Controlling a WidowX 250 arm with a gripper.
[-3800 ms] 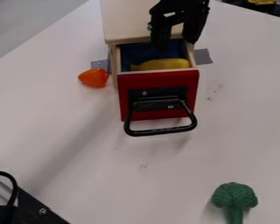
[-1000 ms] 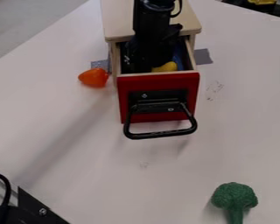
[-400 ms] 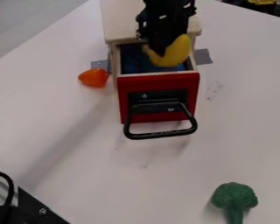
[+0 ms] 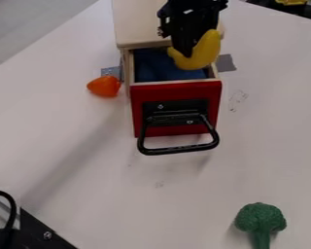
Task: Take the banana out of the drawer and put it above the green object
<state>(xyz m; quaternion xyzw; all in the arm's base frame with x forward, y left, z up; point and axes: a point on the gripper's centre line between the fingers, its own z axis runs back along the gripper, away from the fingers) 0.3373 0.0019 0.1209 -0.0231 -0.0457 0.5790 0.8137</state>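
Banana [image 4: 205,51] is gripped in the closed jaws of the black gripper [image 4: 188,52], upper middle of the frame. It's held above the drawer [image 4: 176,92], curved side down, with the right end tilted up. Drawer is pulled out of the pale wooden cabinet [image 4: 142,24]; red front and black handle [image 4: 179,150] are turned to the bottom of the frame. Blue cloth [image 4: 155,68] is seen inside. Green toy broccoli [image 4: 261,217] is set on the desk [image 4: 99,189], lower right, well apart from the banana, floret end up-frame, stem toward the bottom edge. Orange object [image 4: 104,86] is placed just left of the drawer. Grey patch [image 4: 226,62] is seen on the desk, right of the drawer.
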